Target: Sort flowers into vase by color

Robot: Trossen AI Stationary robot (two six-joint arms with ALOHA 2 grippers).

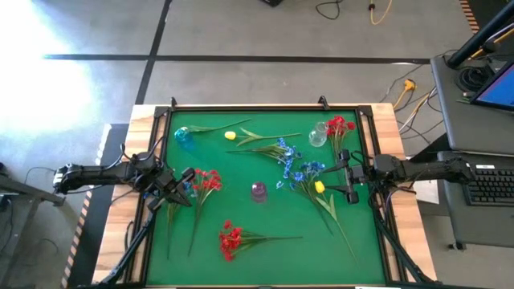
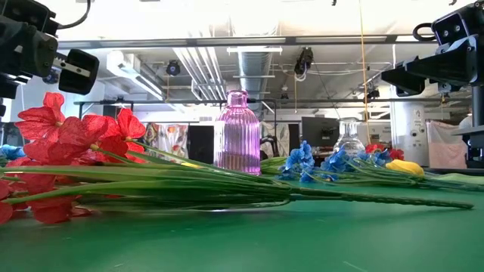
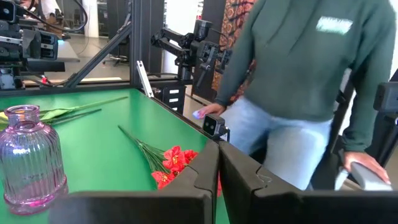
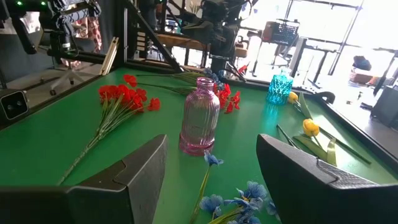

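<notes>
Flowers lie scattered on the green mat (image 1: 265, 257). Two red sprigs (image 1: 207, 181) (image 1: 231, 239) lie left and near. Blue sprigs (image 1: 285, 152) (image 1: 309, 171) lie in the middle, yellow buds (image 1: 230, 136) (image 1: 320, 187) farther off. A third red sprig (image 1: 340, 126) lies by the clear vase (image 1: 319, 134). The purple vase (image 1: 259, 192) stands mid-table and a teal vase (image 1: 184, 137) at the far left. My left gripper (image 1: 186, 189) hovers shut beside a red sprig, above the mat. My right gripper (image 1: 347, 178) hovers open at the right, nothing between its fingers (image 4: 143, 165).
A black frame rail (image 1: 265, 107) rims the mat. A person in a green sweatshirt (image 3: 298, 56) stands just beyond the table's edge in the left wrist view. A desk with a keyboard (image 1: 490, 181) stands to the right of the table.
</notes>
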